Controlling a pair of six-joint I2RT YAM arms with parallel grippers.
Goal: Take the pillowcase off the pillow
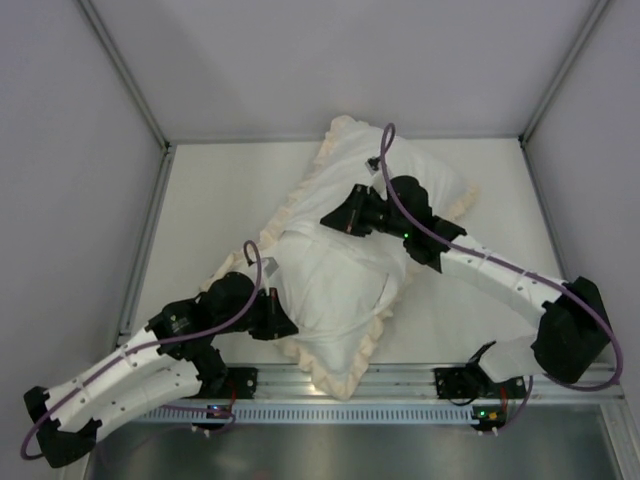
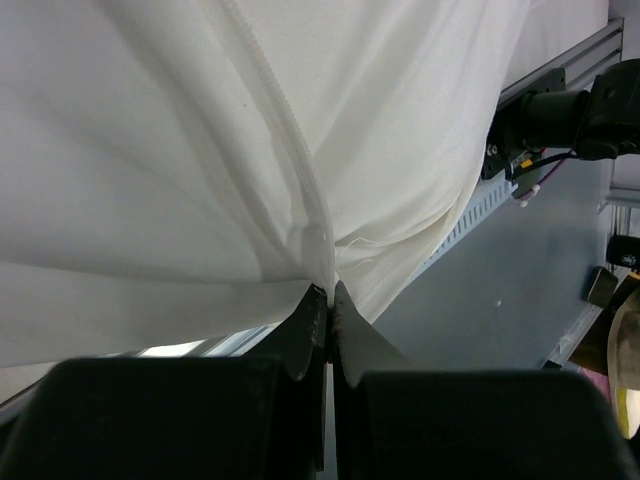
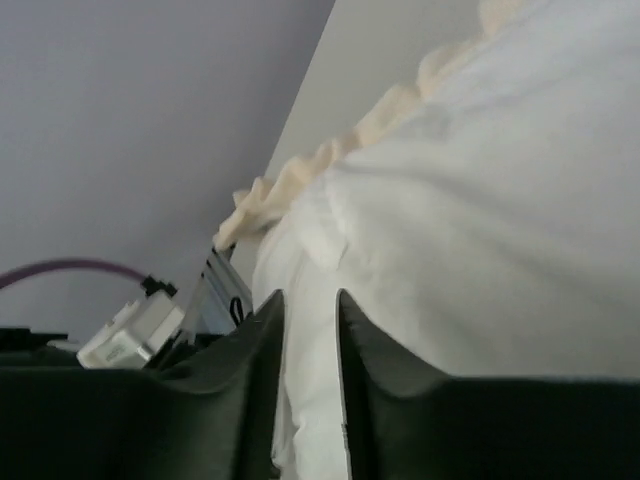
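The pillowcase (image 1: pixel 345 380) lies white face up across the table, with its cream frill round the edges. The pillow (image 1: pixel 305 250) shows as a plump white bulge at its middle. My left gripper (image 1: pixel 290 327) is at the cover's near-left edge. In the left wrist view it (image 2: pixel 332 290) is shut on a fold of the pillowcase (image 2: pixel 200 150) beside a corded seam. My right gripper (image 1: pixel 325 218) is moving in the air above the middle. In the right wrist view it (image 3: pixel 310 295) is slightly open over smooth white fabric, seemingly the pillow (image 3: pixel 480 250), with the frill (image 3: pixel 300 175) beyond.
Grey walls enclose the table on three sides. An aluminium rail (image 1: pixel 400 380) runs along the near edge and carries both arm bases. The right arm's base (image 2: pixel 560 110) shows in the left wrist view. Purple cables loop off both wrists.
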